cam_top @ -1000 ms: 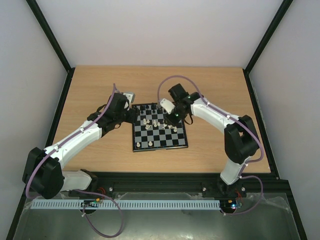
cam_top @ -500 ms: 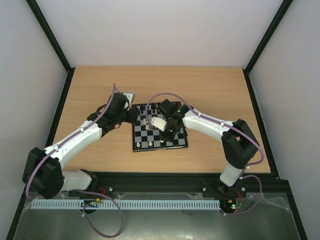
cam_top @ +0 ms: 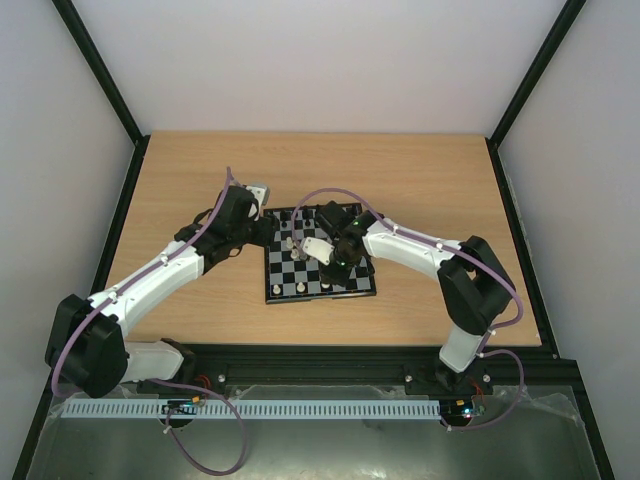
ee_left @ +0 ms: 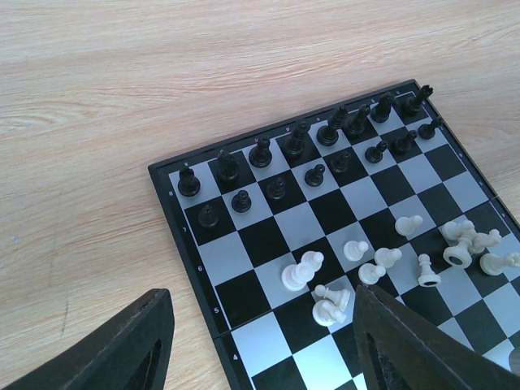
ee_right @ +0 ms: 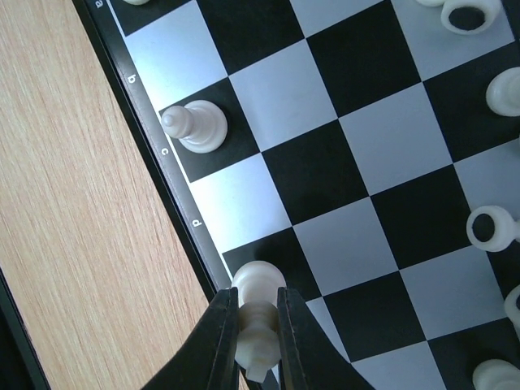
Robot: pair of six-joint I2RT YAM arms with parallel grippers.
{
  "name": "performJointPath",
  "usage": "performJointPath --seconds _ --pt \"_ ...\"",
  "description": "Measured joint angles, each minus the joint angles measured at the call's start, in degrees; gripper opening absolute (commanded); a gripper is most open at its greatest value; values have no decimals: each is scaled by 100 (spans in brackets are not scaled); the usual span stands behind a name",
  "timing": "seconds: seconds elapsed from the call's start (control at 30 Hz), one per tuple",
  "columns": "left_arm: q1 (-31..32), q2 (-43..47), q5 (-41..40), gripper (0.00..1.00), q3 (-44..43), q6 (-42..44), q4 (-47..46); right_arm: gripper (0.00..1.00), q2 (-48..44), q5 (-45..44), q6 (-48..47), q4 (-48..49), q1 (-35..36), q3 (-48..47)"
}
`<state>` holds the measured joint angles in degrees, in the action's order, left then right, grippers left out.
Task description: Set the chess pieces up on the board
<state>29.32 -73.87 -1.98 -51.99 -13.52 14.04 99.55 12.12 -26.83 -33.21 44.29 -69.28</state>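
Nearest, right fingers (ee_right: 218, 349) closed on one cream-white chess piece (ee_right: 258, 317), base down over a near-edge black square of the square black-and-pale checkered chessboard (ee_left: 195, 244), likely for standing in its home row. Mid-board: loose cream-white pieces (ee_left: 387, 257), some toppled. Far rows: black pieces (ee_left: 295, 146) already ranked. Far-left corner: left fingers (ee_left: 122, 349) spread, empty, judged held clear.

Board (ee_left: 333, 210) cut off at left wrist view's lower edge, white piece (ee_right: 258, 286) partly hidden between right fingers (ee_right: 218, 345)
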Motion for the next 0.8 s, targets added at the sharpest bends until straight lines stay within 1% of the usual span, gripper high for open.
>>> performJointPath --seconds 0.27,0.47,0.8 --pt "0 -17 0 62 0 0 2 11 74 11 2 9 0 87" --pt "0 -17 0 62 0 0 2 13 76 -2 9 66 0 177" --pt "0 -20 2 63 0 0 2 13 76 -26 39 323 0 232"
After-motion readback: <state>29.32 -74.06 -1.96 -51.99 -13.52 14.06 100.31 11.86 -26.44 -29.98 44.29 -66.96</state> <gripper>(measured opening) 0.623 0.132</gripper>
